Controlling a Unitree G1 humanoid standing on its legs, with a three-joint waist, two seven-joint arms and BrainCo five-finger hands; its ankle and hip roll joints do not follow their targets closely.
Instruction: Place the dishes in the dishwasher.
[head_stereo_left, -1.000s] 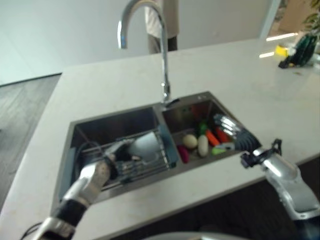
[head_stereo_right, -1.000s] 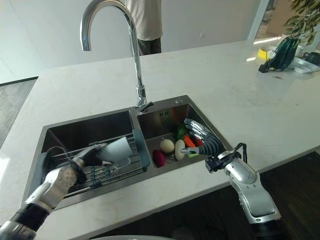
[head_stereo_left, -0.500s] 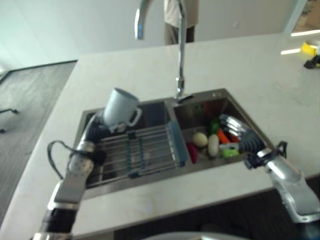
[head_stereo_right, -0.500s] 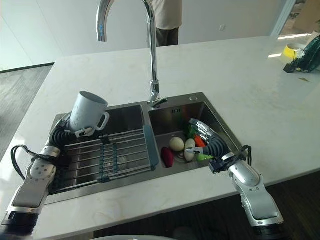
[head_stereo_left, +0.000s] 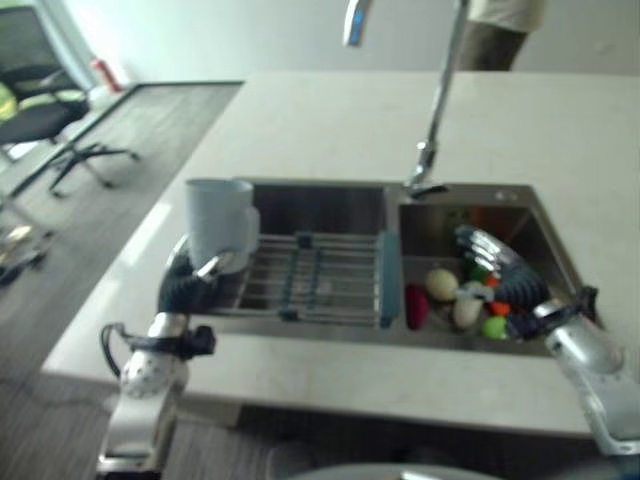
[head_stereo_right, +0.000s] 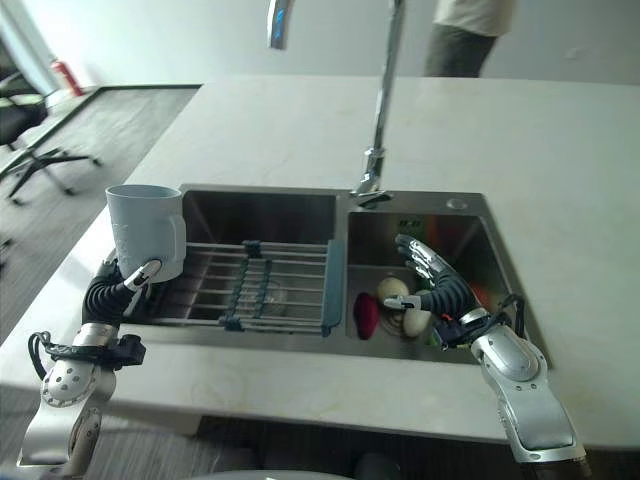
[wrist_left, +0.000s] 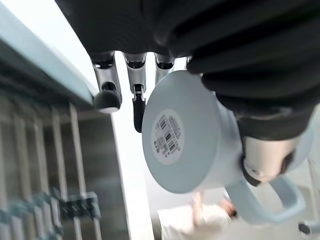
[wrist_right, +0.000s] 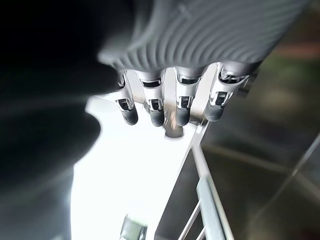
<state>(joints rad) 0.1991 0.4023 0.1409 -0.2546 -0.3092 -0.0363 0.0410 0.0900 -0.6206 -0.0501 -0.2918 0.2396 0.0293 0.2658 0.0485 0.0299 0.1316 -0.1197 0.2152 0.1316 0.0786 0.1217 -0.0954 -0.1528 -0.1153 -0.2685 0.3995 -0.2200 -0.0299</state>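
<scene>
A pale blue-white mug (head_stereo_right: 147, 230) stands upright in the air over the left rim of the sink (head_stereo_right: 300, 342), with my left hand (head_stereo_right: 110, 290) shut on it from below. The left wrist view shows the mug's base with a sticker (wrist_left: 170, 137) and its handle (wrist_left: 272, 202); my thumb presses its side and my fingers (wrist_left: 107, 95) reach behind it. My right hand (head_stereo_right: 440, 285) hovers open over the right basin, its fingers (wrist_right: 165, 107) straight and holding nothing.
A wire rack with blue trim (head_stereo_right: 270, 285) spans the left basin. The right basin holds toy vegetables (head_stereo_right: 385, 300). A tall faucet (head_stereo_right: 380, 130) rises behind the sink. A person (head_stereo_right: 470, 30) stands beyond the counter; an office chair (head_stereo_left: 50, 120) is on the floor at far left.
The camera has swung left. My left hand lifted the mug from the rack to the sink's left rim and turned it upright. The right hand stayed over the right basin.
</scene>
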